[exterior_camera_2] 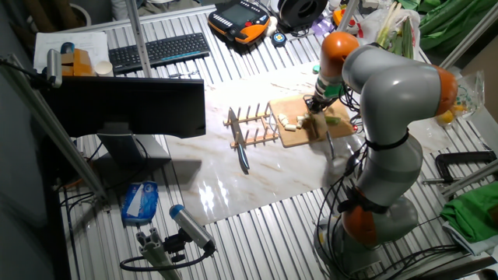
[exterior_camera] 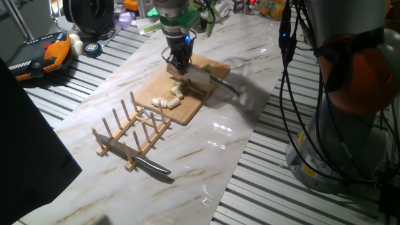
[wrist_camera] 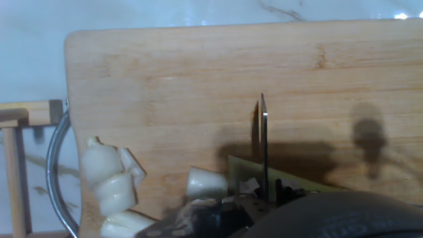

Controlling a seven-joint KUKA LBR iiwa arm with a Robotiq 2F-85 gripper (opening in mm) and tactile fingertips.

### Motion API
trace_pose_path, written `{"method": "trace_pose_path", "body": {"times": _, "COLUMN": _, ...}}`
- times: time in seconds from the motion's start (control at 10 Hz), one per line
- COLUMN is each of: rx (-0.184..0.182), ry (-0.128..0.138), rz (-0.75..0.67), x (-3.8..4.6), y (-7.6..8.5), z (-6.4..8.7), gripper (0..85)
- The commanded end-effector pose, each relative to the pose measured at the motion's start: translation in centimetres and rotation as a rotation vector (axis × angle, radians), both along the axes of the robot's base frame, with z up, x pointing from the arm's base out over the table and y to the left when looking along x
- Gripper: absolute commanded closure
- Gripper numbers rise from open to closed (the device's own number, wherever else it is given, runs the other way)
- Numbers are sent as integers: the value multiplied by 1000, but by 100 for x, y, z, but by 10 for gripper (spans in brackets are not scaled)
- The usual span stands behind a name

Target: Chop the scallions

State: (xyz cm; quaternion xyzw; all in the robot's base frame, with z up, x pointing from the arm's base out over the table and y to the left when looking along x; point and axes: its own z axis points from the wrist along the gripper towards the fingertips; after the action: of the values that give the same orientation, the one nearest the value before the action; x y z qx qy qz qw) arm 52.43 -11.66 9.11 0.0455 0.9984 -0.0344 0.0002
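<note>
Short white scallion pieces [exterior_camera: 166, 100] lie scattered on the wooden cutting board [exterior_camera: 187, 107], with more near the blade [exterior_camera: 180, 85]. My gripper [exterior_camera: 179, 65] hangs over the board's middle, shut on a knife whose broad blade [exterior_camera: 200, 77] stands edge-down on the wood. In the hand view the blade [wrist_camera: 263, 142] shows edge-on, with stubby white pieces [wrist_camera: 111, 185] to its left and a pale green scallion part [wrist_camera: 294, 178] lying across it at the bottom. The other fixed view shows the gripper [exterior_camera_2: 317, 106] above the board [exterior_camera_2: 299, 138], its fingers hidden by the arm.
A wooden peg rack [exterior_camera: 133, 132] stands just in front of the board, with a second knife [exterior_camera: 152, 166] resting in it. Cables, a pendant [exterior_camera: 44, 55] and clutter fill the far table edge. The robot base [exterior_camera: 350, 125] stands to the right.
</note>
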Motion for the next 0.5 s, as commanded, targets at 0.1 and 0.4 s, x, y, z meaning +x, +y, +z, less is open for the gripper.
{"method": "trace_pose_path", "body": {"times": 0.1, "rx": 1, "ry": -1, "rz": -5, "x": 14, "y": 28, "z": 25, "gripper": 597}}
{"method": "trace_pose_path", "body": {"times": 0.4, "rx": 0, "ry": -10, "rz": -14, "x": -20, "y": 63, "z": 54, "gripper": 597}}
